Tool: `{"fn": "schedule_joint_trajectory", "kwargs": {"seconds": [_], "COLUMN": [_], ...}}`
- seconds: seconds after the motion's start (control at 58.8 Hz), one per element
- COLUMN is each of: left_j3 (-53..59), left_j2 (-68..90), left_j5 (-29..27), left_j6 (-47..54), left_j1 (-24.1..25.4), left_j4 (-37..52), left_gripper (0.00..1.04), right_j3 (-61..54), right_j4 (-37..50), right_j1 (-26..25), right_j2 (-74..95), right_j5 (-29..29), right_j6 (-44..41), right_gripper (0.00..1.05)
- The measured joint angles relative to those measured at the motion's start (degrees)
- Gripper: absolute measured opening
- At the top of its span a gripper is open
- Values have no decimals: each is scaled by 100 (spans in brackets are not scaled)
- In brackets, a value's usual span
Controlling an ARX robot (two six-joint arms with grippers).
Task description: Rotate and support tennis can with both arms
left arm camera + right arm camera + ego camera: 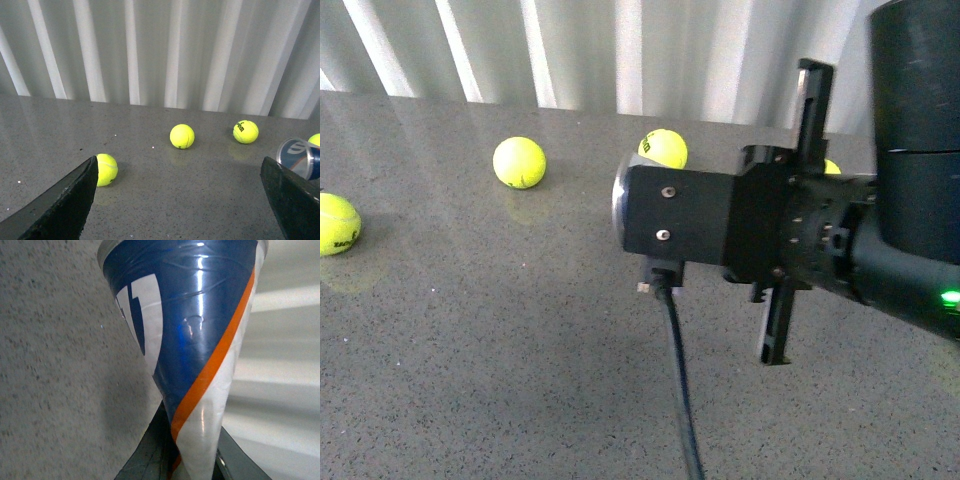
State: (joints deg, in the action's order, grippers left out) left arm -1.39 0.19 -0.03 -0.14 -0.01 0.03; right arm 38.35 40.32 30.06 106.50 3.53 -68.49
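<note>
The tennis can [190, 315] is clamped near one end by the right jaws, whose two fingers [145, 460] are pressed against opposite sides of its navy, white and orange label. From the front, almost all of the can is hidden behind the boxy black wrist [690, 210] of the right arm [910, 200]. Only its silver rim [618, 200] is seen, at nine o'clock of that wrist. A black cable [678, 400] hangs from the wrist toward six o'clock. In the left wrist view the can [300, 158] is seen roughly level, rim end and white W logo exposed (whether it touches the desk cannot be told).

The left jaws are spread wide and nothing is held between them. One finger [60, 200] lies just beside a tennis ball [106, 169], and the other finger [295, 200] lies near the can without touching it.

Yellow-green balls are scattered on the grey speckled desk [470, 380]. Taken from the can's rim in the front view, one ball [663, 148] lies at one o'clock just beyond it. A second [519, 162] lies at ten o'clock, and a third [335, 224] at nine o'clock by the frame's edge. A white pleated backdrop [150, 50] stands behind the desk.
</note>
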Motion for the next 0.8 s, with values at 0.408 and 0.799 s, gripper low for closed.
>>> {"fn": "schedule_joint_trajectory", "kwargs": {"seconds": [0.408,0.799], "left_j3": [0,0], "left_j2": [0,0], "left_j5": [0,0], "left_j6": [0,2], "left_j1": [0,0], "left_j4": [0,0], "left_gripper": [98,98], "right_j3": [1808,2704], "right_j4": [-723,-1088], "right_j1": [271,341], "right_j2": [1615,2284], "right_j5": [98,238], "right_j6": [514,822], "right_gripper": [8,8]}}
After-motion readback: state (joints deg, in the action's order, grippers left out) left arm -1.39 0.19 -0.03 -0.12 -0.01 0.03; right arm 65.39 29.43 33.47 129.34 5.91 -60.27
